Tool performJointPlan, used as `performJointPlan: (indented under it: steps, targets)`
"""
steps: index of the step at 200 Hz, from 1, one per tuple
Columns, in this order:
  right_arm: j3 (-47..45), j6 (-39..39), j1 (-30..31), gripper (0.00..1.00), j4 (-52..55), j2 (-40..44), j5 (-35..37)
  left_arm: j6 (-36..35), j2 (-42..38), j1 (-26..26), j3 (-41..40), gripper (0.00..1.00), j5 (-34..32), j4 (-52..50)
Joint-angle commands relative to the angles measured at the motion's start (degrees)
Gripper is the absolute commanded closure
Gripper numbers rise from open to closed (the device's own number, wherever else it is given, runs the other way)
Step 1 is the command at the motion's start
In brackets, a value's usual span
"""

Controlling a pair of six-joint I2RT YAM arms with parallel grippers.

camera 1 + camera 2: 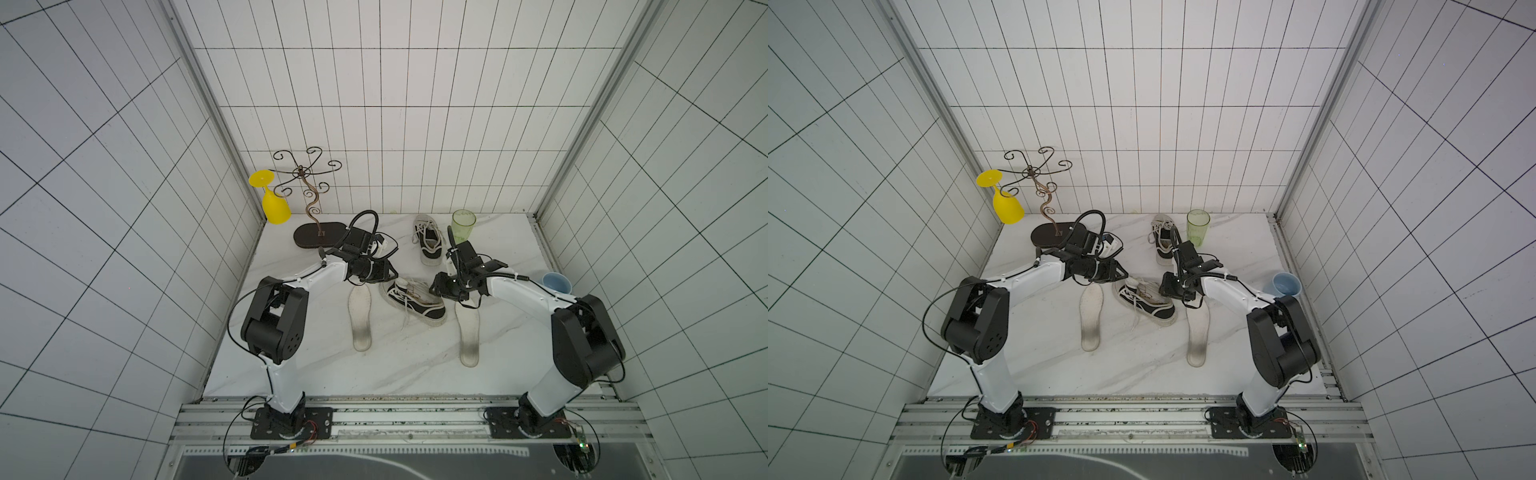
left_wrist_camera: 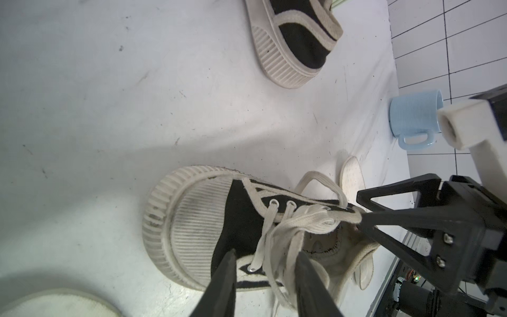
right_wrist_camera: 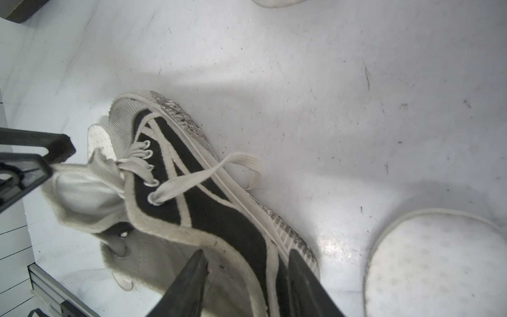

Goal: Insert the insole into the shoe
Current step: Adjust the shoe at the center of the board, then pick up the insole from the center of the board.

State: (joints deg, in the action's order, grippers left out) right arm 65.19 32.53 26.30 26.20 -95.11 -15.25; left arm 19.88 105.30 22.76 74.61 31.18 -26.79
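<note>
1. Black-and-white canvas sneaker point(image 1: 415, 301) sits mid-frame in both top views on the white marble tabletop point(image 1: 415, 370), toe end toward the left of frame, laces loose.
2. Left gripper point(image 2: 266, 254): jaws parted astride the laces and tongue. We read it as released, nothing pinched.
3. Right gripper point(image 3: 247, 252): jaws parted too, one finger inside the collar and one outside the side wall. Gap is visible, so also released.
4. Two flat white dotted insoles lie on the marble, both outside the sneaker. The left-of-frame insole point(image 1: 360, 318) is just beside the toe. The right-of-frame insole point(image 1: 468, 332) sits lower right, its upper end beneath the right gripper.
5. A second matching sneaker point(image 1: 428, 241) lies above centre. We leave it alone.
6. Step, as we judge it: prepping the shoe mouth. No insole picked, insertion not started.
7. Next move calls for one arm holding the collar open and the other pinching an insole by its edge. It's thin and flat on hard stone, so a finger must get under the rim. Then feed it toe-first at a shallow angle.
8. We can't tell which insole matches this sneaker.
</note>
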Motion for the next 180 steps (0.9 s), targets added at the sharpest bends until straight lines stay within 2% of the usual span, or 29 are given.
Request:
performJointPlan:
  steps: [1,24,46,57,72,91,109,131,151,180]
  targets:
    - [6.15,-1.46,0.41,0.48,4.33,-0.58,-0.31,-0.37,-4.55,-0.34,2.20,0.59,-3.43,-2.90]
    - [6.62,-3.26,0.39,0.45,5.33,0.16,-0.27,0.29,-9.22,-1.34,1.92,0.48,-9.64,-7.33]
    - [6.20,-5.72,0.41,0.43,5.19,2.15,-0.32,4.61,-14.70,-2.27,-2.69,0.45,-26.05,-13.20]
    - [6.27,-6.61,0.42,0.42,5.02,3.46,0.12,6.05,-17.15,-2.37,-7.68,0.44,-30.58,-13.20]
    - [6.31,-7.82,0.46,0.42,3.98,5.07,-0.25,6.67,-18.37,-2.38,-14.08,0.44,-29.76,-10.37]
    - [7.56,-8.60,0.59,0.43,3.92,5.55,-0.77,9.39,-16.49,-2.37,-18.32,0.44,-29.36,-7.42]
    - [8.54,-8.81,0.75,0.43,4.28,5.80,-0.83,10.31,-14.30,-2.36,-20.02,0.46,-28.45,-3.63]
    - [8.81,-8.63,0.94,0.43,4.17,5.99,-1.41,11.57,-12.10,-2.29,-19.65,0.50,-27.98,-3.73]
    - [8.83,-7.96,1.20,0.44,4.01,6.25,-1.63,13.77,-13.52,-1.87,-22.48,0.52,-28.36,-2.59]
    - [8.55,-6.88,1.47,0.44,3.16,6.93,-2.00,16.14,-12.76,-0.76,-25.93,0.61,-28.70,-0.56]
